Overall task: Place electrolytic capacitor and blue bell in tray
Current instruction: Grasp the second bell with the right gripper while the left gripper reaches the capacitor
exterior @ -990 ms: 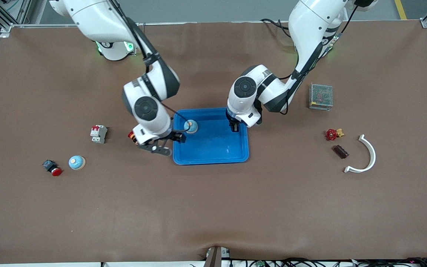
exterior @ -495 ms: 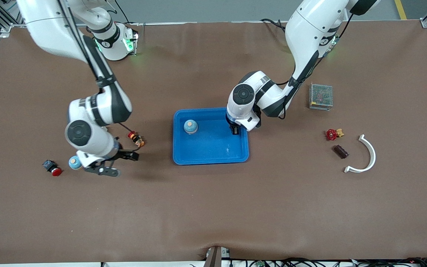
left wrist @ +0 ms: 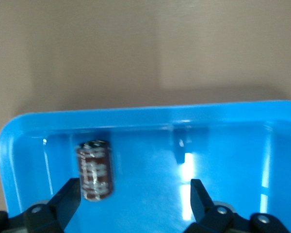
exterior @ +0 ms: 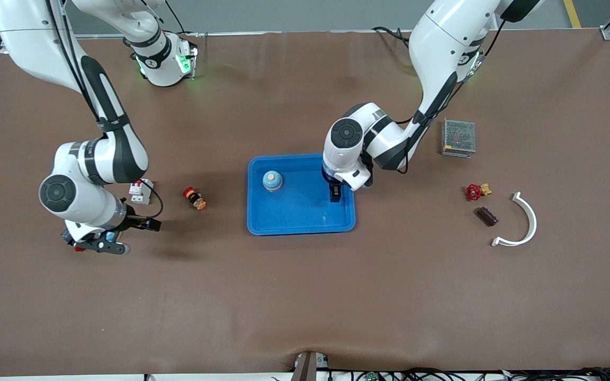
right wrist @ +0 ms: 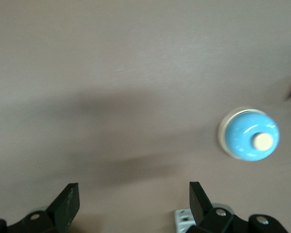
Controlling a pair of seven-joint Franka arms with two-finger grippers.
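The capacitor point(left wrist: 93, 169), a dark brown cylinder with pale print, is just leaving the spread fingers of the left gripper point(exterior: 335, 197), which hangs over the tray point(exterior: 284, 225) at the edge toward the left arm's end. Dropped so near the rim, it could roll or bounce against the wall; the raised rim should hold it. A blue bell point(exterior: 272, 180) with a tan button already sits in the tray. The right gripper point(right wrist: 133, 201), fingers released and empty, hovers over bare table beside a second bell point(right wrist: 249, 133). Grabbing that one looks like the next step.
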